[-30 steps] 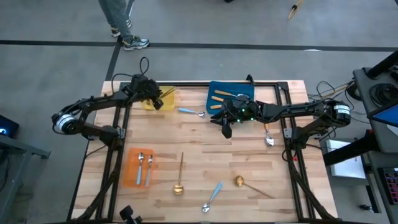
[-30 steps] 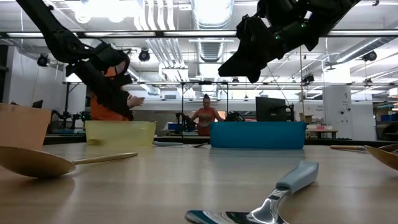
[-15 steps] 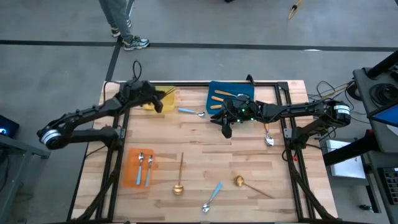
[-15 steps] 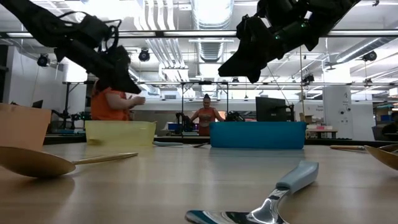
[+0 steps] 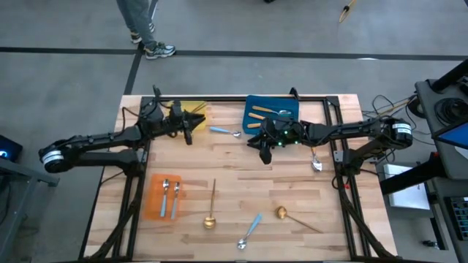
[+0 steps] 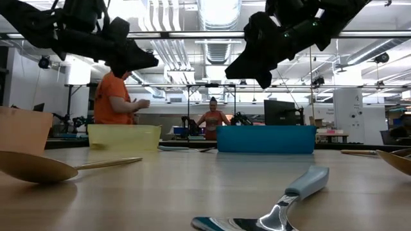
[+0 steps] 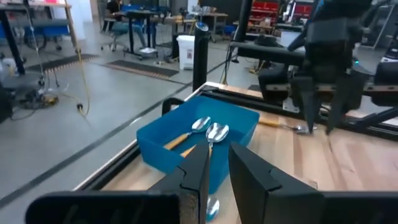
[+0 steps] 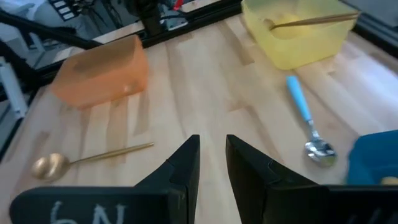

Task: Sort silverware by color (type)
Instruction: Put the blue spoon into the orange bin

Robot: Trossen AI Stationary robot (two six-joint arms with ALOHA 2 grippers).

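Spanning the work area is a pale wooden slatted table framed by a black metal rail. Three moulded plastic trays with smooth walls sit on it: a yellow tray at 11 o'clock, a blue tray at 12 o'clock and an orange tray at 8 o'clock.

The yellow tray holds one thin gold spoon. The blue tray holds three orange-handled spoons with polished silver bowls. The orange tray holds two blue-handled spoons.

Loose on the table lie a blue-handled spoon between the yellow and blue trays, a second blue-handled spoon at 6 o'clock, a gold spoon at 7 o'clock, another gold spoon at 5 o'clock, and a silver-bowled spoon at 3 o'clock.

The left gripper hovers beside the yellow tray, at 9 o'clock from the loose blue-handled spoon; its fingers stand slightly parted and hold nothing. The right gripper hangs just in front of the blue tray, at 4 o'clock from that same spoon; its fingers are likewise parted and empty.

Compared with half a second ago, the left arm lies higher and flatter and its gripper has moved nearer the spoon. The right gripper is unchanged. No spoon has shifted.
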